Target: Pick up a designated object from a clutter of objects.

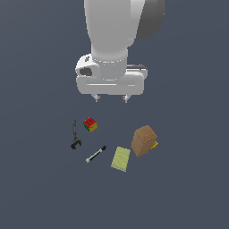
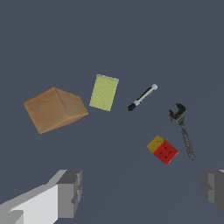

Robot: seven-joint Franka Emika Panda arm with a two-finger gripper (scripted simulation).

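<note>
The designated object, a flat pale yellow-green block (image 1: pixel 121 159) (image 2: pixel 104 92), lies on the dark surface between the brown box (image 1: pixel 144 140) (image 2: pixel 54 109) and the black-and-white marker pen (image 1: pixel 96 154) (image 2: pixel 142 97). The rest of the clutter is a red, green and yellow cube (image 1: pixel 90 124) (image 2: pixel 162 149) and a dark slender clamp-like tool (image 1: pixel 74 134) (image 2: pixel 183 128). My gripper (image 1: pixel 110 97) (image 2: pixel 140 192) hangs open well above the clutter with nothing between its fingers. In the exterior view it is higher in the picture than the cube and the block.
A small yellow bit (image 1: pixel 154 145) shows at the brown box's edge on the exterior view's right. The dark blue-grey surface (image 1: pixel 40 188) stretches around the cluster on all sides.
</note>
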